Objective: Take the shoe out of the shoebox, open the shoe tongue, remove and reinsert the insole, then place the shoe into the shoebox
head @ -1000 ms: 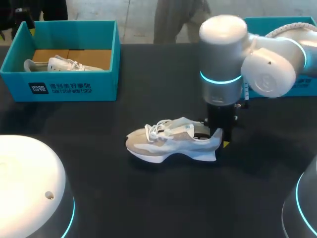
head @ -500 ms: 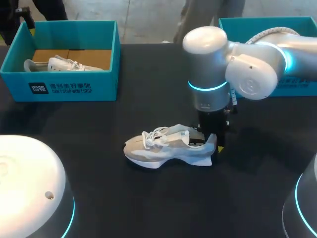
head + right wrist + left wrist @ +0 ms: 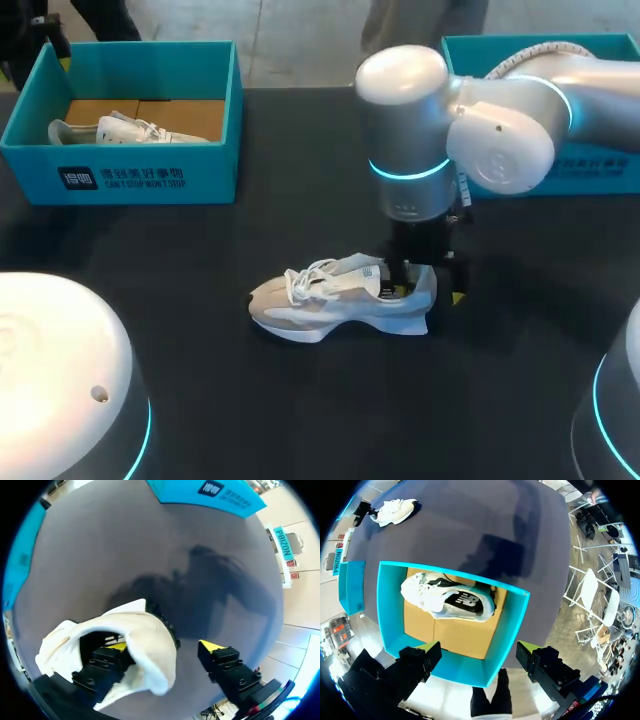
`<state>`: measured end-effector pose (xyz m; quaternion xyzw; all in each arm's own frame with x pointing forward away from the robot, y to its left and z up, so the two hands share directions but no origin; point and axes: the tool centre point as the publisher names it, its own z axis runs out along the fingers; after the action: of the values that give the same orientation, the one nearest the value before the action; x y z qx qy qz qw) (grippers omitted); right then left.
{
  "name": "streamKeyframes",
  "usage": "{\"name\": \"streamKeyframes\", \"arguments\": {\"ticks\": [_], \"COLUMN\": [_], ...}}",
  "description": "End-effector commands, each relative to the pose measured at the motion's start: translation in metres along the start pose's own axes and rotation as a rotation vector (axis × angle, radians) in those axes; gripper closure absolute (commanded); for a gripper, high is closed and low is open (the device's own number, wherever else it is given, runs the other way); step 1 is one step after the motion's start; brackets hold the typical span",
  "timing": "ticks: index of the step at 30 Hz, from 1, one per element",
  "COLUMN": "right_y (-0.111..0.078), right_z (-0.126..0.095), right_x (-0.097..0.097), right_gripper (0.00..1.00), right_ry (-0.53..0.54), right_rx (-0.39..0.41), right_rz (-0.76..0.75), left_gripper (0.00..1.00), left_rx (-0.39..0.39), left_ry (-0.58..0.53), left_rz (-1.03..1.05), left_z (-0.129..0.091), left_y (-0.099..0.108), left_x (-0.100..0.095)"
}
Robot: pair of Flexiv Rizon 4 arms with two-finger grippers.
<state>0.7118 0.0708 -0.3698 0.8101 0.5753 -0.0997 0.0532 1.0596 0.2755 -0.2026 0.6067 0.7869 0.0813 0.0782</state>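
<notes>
**A:** Where is the shoe to be found?

**B:** The pale grey and white laced sneaker point(image 3: 335, 300) is seen standing on its sole near the middle of the black table point(image 3: 200, 420). Its toe is turned left and its heel right, and it lies outside both boxes.

**A:** How is the right gripper placed?

**B:** The right gripper point(image 3: 165, 647) is held straight down over the heel by the right arm point(image 3: 500, 120), which comes in from the far right. One finger is sunk inside the heel opening. The outer one of its fingers point(image 3: 225, 662) is seen beside the heel with a gap of bare table between. The jaws are spread wide, the heel wall lies between them, and it is not clamped.

**A:** And the left gripper?

**B:** The left gripper point(image 3: 476, 649) is seen clearly in its own wrist view. It hangs above the teal cardboard shoebox point(image 3: 140, 170) at the far left. Its fingers are wide apart and nothing is held.

**A:** What is kept in that box?

**B:** A white and black sneaker point(image 3: 447, 597) lies on its side on the brown floor of the box.

**A:** Is anything else on the table?

**B:** A second teal shoebox point(image 3: 605, 175) stands at the far right, partly hidden by the right arm. Its contents cannot be made out.
</notes>
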Motion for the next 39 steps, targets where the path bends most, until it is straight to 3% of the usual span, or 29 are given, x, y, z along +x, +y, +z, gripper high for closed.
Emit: {"name": "streamKeyframes", "arguments": {"ticks": [1, 13, 16, 31, 39], "right_y": [-0.008, -0.014, -0.016, -0.038, -0.039], "right_z": [-0.025, -0.065, -0.078, -0.112, -0.112], "right_x": [-0.006, 0.0, 0.003, 0.03, 0.031], "right_gripper": [0.0, 0.0, 0.0, 0.0, 0.0], "right_ry": [0.013, 0.095, 0.179, 0.345, 0.358], "right_rx": [-0.043, -0.121, -0.144, -0.3, -0.307], "right_rz": [-0.026, -0.314, -0.446, -1.307, -1.334], "left_gripper": [0.0, 0.0, 0.0, 0.0, 0.0], "left_rx": [0.0, 0.0, 0.0, 0.0, 0.0], "left_ry": [0.002, 0.002, 0.002, 0.002, 0.002], "left_rz": [0.0, 0.0, 0.0, 0.0, 0.0], "left_z": [-0.001, -0.001, -0.001, -0.001, -0.001], "left_y": [0.0, 0.0, 0.0, 0.0, 0.0], "left_x": [0.0, 0.0, 0.0, 0.0, 0.0]}}
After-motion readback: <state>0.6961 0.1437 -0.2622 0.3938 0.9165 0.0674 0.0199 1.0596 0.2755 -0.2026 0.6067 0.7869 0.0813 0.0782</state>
